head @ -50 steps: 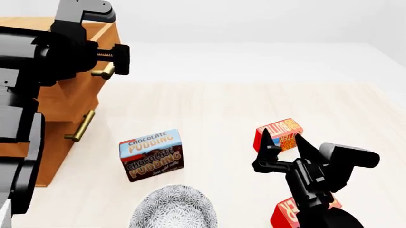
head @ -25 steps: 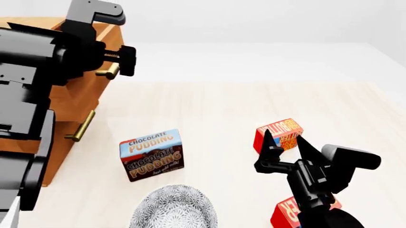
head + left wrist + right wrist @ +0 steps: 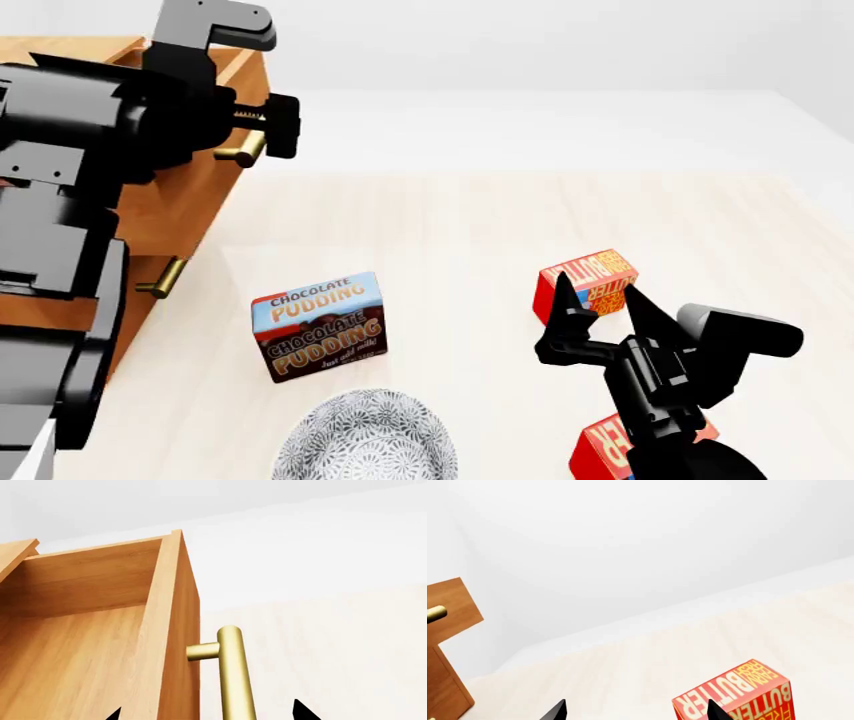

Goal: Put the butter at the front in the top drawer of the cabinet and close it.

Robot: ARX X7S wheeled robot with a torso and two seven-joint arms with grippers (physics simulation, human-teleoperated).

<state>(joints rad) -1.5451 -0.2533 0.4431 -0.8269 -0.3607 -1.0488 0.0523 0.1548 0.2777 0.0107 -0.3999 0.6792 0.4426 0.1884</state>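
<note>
Left pincer [image 3: 203, 714] tips only, second butter [image 3: 607, 448] half hidden by arm

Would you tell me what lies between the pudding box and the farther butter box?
Only bare table, in the head view, separates pudding box and butter.

We see a pale, light-wood-grain worktop [image 3: 441, 215] carrying everything here. At its left edge stands the small light brown wooden cabinet [image 3: 167, 225], its base on the surface. Near the middle sits a brown-and-blue "Chocolate Pudding" box [image 3: 319, 326], and just in front of it a grey-patterned white rounded dish [image 3: 364, 440]. To the right rests the small red butter box with orange-yellow lettering [image 3: 587, 284]; a second red butter box [image 3: 603, 446] lies nearer us, partly hidden.
</note>
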